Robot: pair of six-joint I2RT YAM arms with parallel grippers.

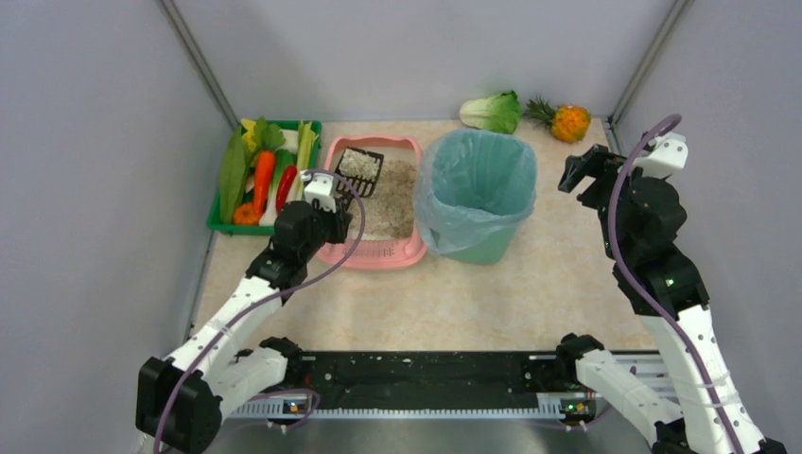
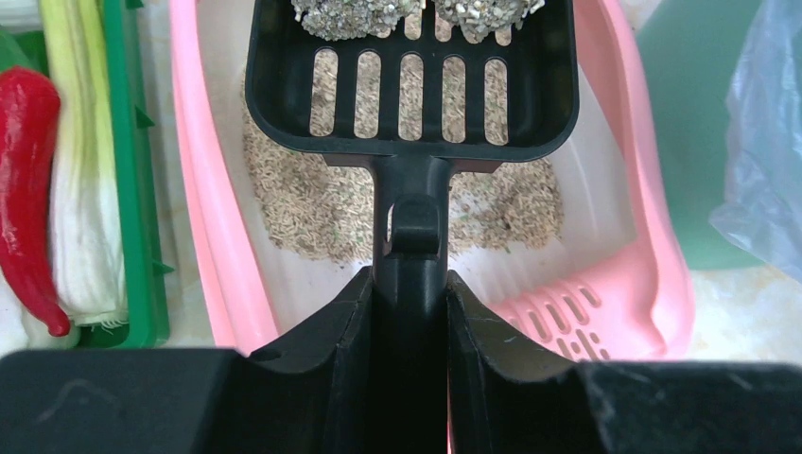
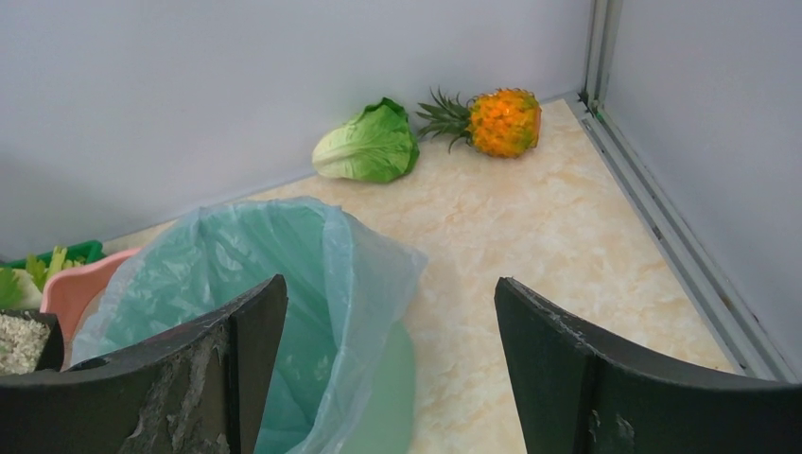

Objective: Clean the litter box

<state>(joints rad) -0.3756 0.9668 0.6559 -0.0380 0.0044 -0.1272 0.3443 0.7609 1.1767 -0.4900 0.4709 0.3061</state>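
Note:
The pink litter box [image 1: 409, 250] stands mid-table with grey-beige litter and a slotted grille at its near end [image 2: 567, 307]. My left gripper [image 1: 333, 210] is shut on the handle of a black slotted scoop [image 1: 359, 168]. In the left wrist view the scoop [image 2: 413, 76] is held above the litter, with clumps of litter lying in its far part. The box's pink rim [image 2: 203, 208] shows on both sides. My right gripper [image 1: 574, 173] is open and empty, raised to the right of the teal bag-lined bin [image 1: 476, 184]; its fingers [image 3: 553, 359] frame the bin's bag [image 3: 284, 274].
A green crate of vegetables [image 1: 263, 175] stands left of the litter box, close against it [image 2: 137, 189]. A cabbage [image 1: 493, 112] and a pineapple [image 1: 566, 121] lie at the back wall. Grey walls close in the table on three sides.

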